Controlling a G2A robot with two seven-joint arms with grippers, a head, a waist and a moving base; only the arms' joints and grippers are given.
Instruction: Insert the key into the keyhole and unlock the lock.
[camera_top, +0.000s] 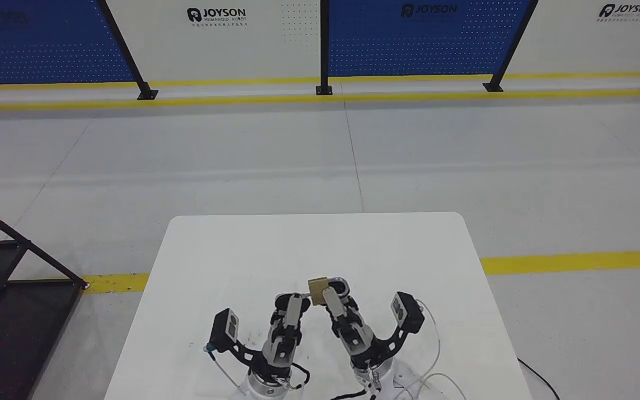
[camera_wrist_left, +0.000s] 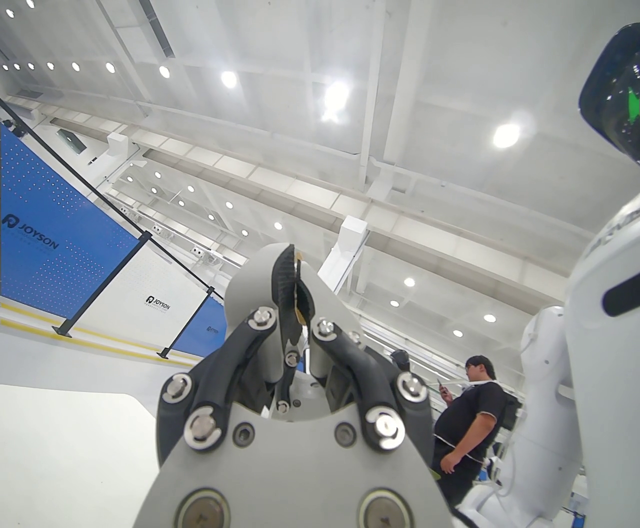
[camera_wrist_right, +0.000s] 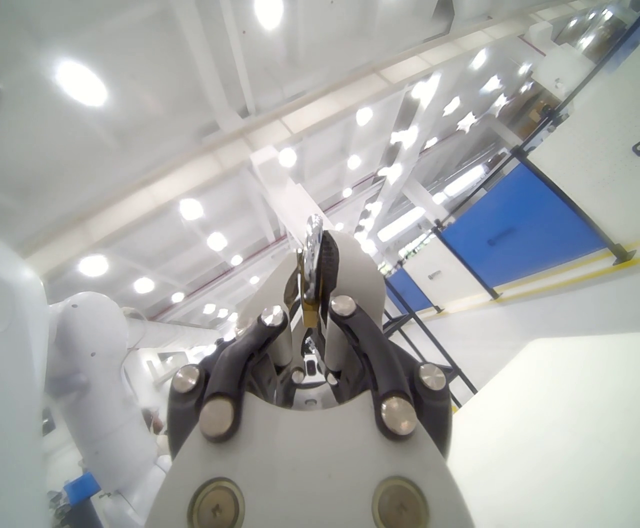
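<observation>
While the right gripper (camera_wrist_right: 319, 252) pinches the lock (camera_top: 320, 290), the left gripper (camera_wrist_left: 292, 262) pinches the key (camera_wrist_left: 300, 302). The key lies just beside it.

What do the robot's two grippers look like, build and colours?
Both alike: left gripper and right gripper have pale grey curved fingers with black ribbed pads, black link bars on silver bolts, and a grey wrist plate with two brassy discs.

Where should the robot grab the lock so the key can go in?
Probably on the flat brass sides of the lock, coming from the side, as the right gripper does now. Flat faces suit the jaws, and the keyhole end should stay uncovered for the key in the left gripper.
</observation>
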